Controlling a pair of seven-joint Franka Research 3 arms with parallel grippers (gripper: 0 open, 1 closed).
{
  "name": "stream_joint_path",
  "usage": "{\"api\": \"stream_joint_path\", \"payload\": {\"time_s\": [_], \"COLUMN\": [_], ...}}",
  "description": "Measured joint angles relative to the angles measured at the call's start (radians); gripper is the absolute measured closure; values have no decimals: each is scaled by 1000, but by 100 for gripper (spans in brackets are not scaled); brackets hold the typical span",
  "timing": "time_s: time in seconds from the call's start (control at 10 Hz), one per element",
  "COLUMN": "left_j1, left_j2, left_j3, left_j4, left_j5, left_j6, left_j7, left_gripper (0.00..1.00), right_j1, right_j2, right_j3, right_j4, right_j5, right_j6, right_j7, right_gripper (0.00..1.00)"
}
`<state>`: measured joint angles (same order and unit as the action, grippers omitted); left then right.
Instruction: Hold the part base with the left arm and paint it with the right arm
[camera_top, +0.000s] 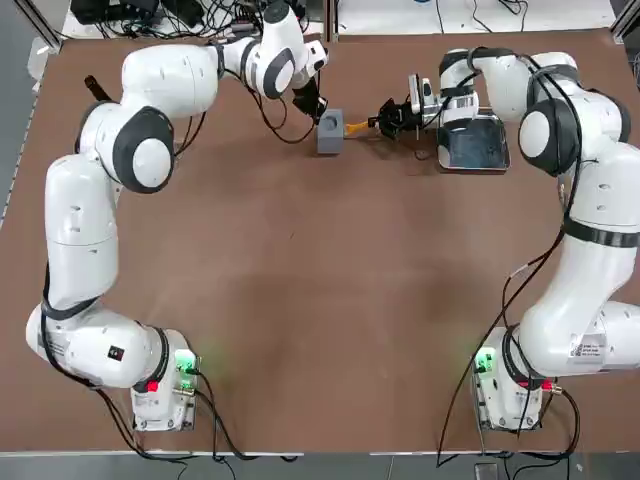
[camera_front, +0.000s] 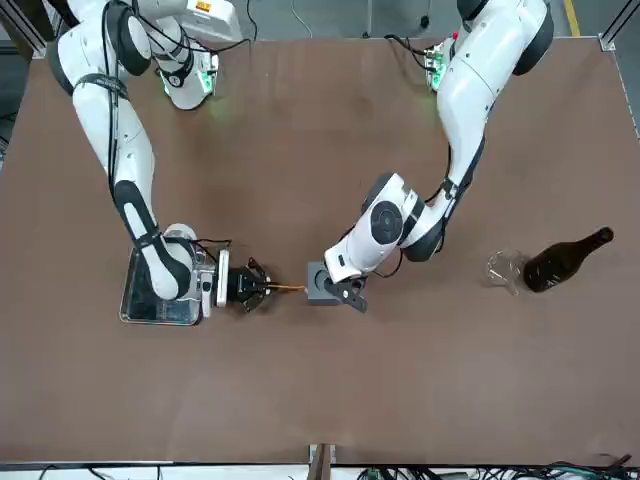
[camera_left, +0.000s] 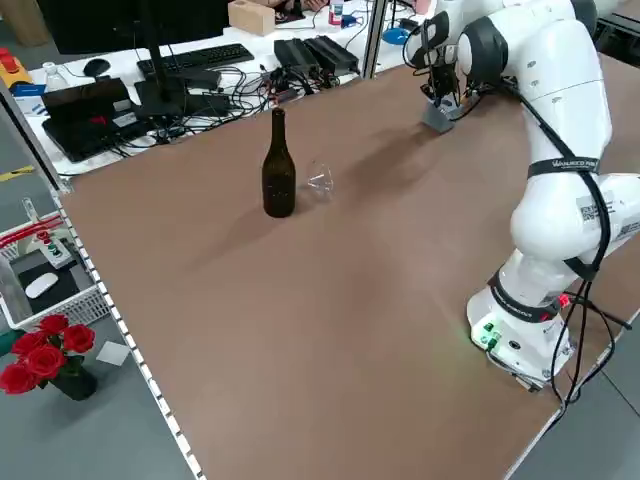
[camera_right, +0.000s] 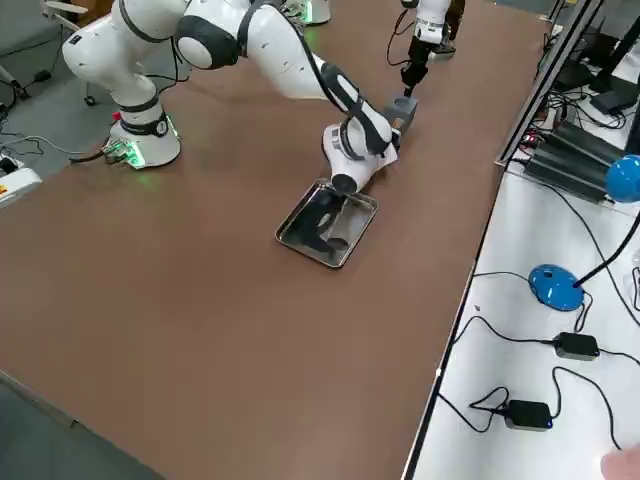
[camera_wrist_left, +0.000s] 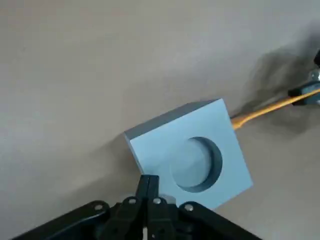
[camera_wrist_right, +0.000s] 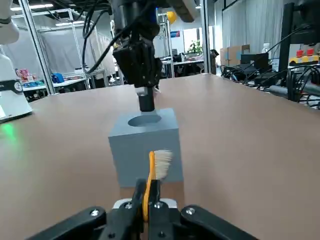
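Observation:
The part base (camera_top: 330, 130) is a small grey cube with a round recess on top, standing at the far middle of the table. My left gripper (camera_top: 312, 106) is shut, and its joined fingertips (camera_wrist_left: 147, 181) press down on the cube's top edge (camera_wrist_left: 190, 152). My right gripper (camera_top: 395, 118) is shut on a small brush (camera_top: 357, 126) with an orange handle. The brush's pale bristles (camera_wrist_right: 161, 160) touch the cube's side face (camera_wrist_right: 145, 145). In the right wrist view the left gripper (camera_wrist_right: 145, 102) stands on top of the cube.
A steel tray (camera_top: 474, 146) lies just right of the right gripper. A dark brown bottle (camera_front: 563, 261) and a clear glass (camera_front: 504, 268) stand far off on the left arm's side. Cables and desks border the table's far edge.

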<state>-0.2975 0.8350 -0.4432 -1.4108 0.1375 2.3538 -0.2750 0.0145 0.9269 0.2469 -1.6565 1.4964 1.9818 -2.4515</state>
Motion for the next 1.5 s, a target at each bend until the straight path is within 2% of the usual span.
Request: {"api": "stream_joint_path", "payload": {"time_s": [0.5,0.9,1.1,1.5], "left_j1": [0,0,0,0], "left_j2": [0,0,0,0], "left_j3": [0,0,0,0], "left_j4": [0,0,0,0], "left_j5": [0,0,0,0], "left_j6": [0,0,0,0], "left_j7": [0,0,0,0], "left_gripper": [99,99,99,99], "right_j1": [-3,-7,-8,-7], "right_j2": [-1,-9,-16,-32], "right_j3": [-1,-18,-22,-16], "right_j4": [-74,-91,-91,-65], "right_j5": [0,0,0,3], "right_j6": [-90,-163,-157,-49], "right_j7": [-40,-50,-50,-12], "right_gripper": [95,95,95,95]}}
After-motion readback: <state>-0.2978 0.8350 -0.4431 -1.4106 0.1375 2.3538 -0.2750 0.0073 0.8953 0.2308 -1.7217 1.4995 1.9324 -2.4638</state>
